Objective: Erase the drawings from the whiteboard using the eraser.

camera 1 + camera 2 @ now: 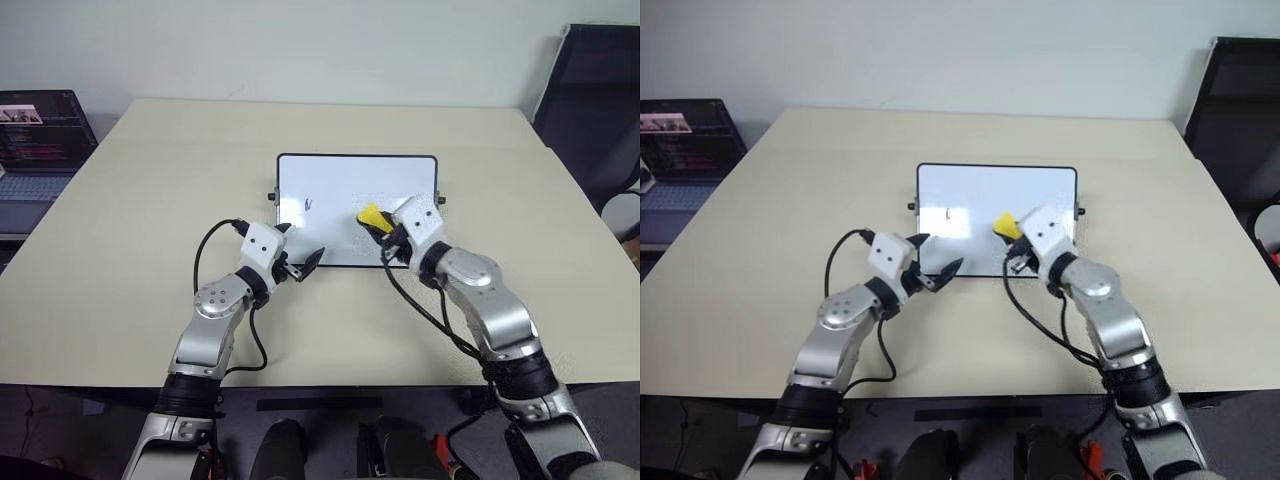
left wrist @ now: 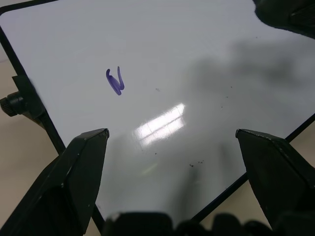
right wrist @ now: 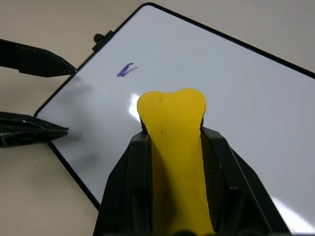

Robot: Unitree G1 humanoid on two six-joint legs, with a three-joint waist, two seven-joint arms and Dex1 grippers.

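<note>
Eraser (image 3: 172,128) pinched in right gripper (image 1: 385,228), over board (image 1: 340,180) mid-right; one mark (image 2: 114,81) left, toward board's left edge; rest of surface reads clean, so judged mostly done, last mark pending. Left gripper (image 1: 298,262) wide, holding nothing, at board's near-left corner, fingers straddling that corner. Board central on table (image 1: 150,200); laptop (image 1: 35,150) beyond table's left edge; nothing between eraser and mark.

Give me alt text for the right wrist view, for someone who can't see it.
The right gripper is shut on a yellow eraser, over a black-framed whiteboard that bears one small purple scribble. The left gripper, fingers apart, sits at the board's corner on a beige table.
</note>
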